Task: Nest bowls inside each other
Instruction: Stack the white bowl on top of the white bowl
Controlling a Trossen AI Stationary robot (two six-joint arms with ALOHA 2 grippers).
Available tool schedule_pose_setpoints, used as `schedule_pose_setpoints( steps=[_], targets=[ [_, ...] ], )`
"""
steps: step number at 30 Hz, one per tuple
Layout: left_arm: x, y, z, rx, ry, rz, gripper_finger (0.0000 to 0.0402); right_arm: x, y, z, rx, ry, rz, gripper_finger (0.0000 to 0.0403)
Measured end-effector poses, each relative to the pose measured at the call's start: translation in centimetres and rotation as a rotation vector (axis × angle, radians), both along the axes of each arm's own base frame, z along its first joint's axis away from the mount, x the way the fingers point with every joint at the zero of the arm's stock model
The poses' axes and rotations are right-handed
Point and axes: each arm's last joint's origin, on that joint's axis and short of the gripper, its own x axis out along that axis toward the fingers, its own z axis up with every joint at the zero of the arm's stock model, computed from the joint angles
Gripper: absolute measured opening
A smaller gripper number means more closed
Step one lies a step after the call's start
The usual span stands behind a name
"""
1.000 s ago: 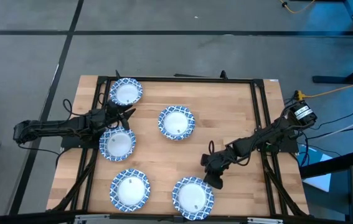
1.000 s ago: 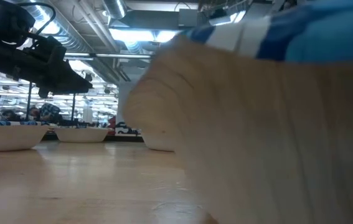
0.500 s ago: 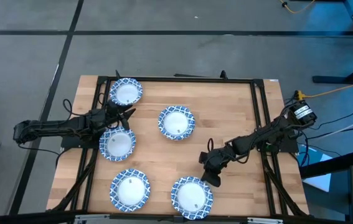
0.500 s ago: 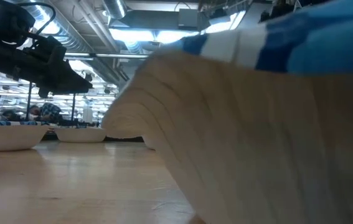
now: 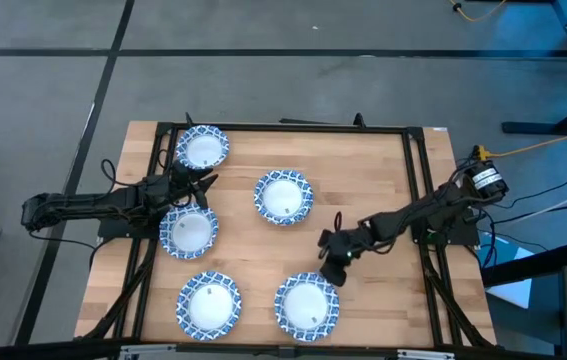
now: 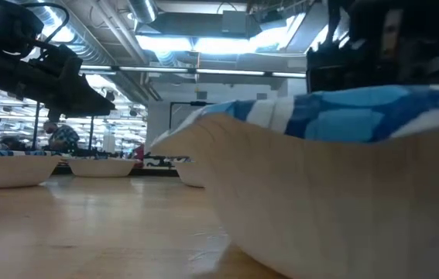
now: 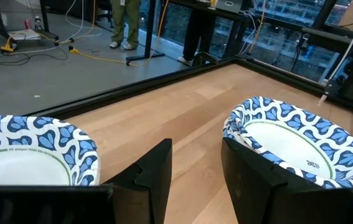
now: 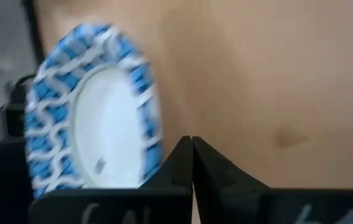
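the right gripper [image 5: 335, 262] is sitting with its two fingers pressed together, nothing between them, just beside the far rim of the near-right bowl [image 5: 306, 307]. in the right wrist view the closed fingertips [image 8: 192, 149] are meeting in a point just beside that bowl's blue-patterned rim, and whether they are touching it i cannot tell. with the jaws shut and empty, the gripper looks placed to nudge or slide the bowl rather than pick it up, though that is only a guess.

the left gripper [image 5: 201, 182] is hanging with its fingers part open, holding nothing, in the gap between the far-left bowl [image 5: 202, 148] and the mid-left bowl [image 5: 188, 230]. in the left wrist view one finger [image 7: 251, 177] is standing right against a bowl's rim [image 7: 294, 140], perhaps touching it, while the other finger [image 7: 157, 171] is over bare wood; the other bowl [image 7: 30, 155] is lying off to the other side. that stance reads as a wait or a line-up for pinching a rim.

outward from the tools, five bowls are showing on the wooden table [image 5: 363, 180]: the three named, a centre bowl [image 5: 283, 196] and a near-left bowl [image 5: 208, 304]. all are lying upright and well apart from one another. no two of the five are sitting in each other, so the nesting across them looks to be still ahead; whether any one of them is already a stack cannot be made out from above.
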Motion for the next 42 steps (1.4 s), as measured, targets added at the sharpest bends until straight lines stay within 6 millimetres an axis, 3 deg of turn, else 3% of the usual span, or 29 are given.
schedule_pose_setpoints(
  steps=[7,13,26,34,42],
  targets=[
    [0.0,0.0,0.0,0.0,0.0,0.0,0.0133,0.1,-2.7,0.4,-0.073,0.017,-0.068,0.0],
    [0.0,0.0,0.0,-0.001,-0.001,0.0,0.0133,0.0,-2.8,2.8,0.066,-0.069,0.021,0.0017],
    [0.0,0.0,0.0,-0.001,0.0,0.0,0.0133,0.8,1.1,7.1,0.195,-0.158,0.155,0.0082],
    [0.0,0.0,0.0,-0.01,-0.006,0.002,0.0133,0.2,3.5,6.3,0.203,-0.097,0.175,0.0061],
    [0.0,0.0,0.0,-0.022,-0.016,0.004,0.0133,-0.1,4.8,5.1,0.19,-0.052,0.186,0.008]
  ],
)
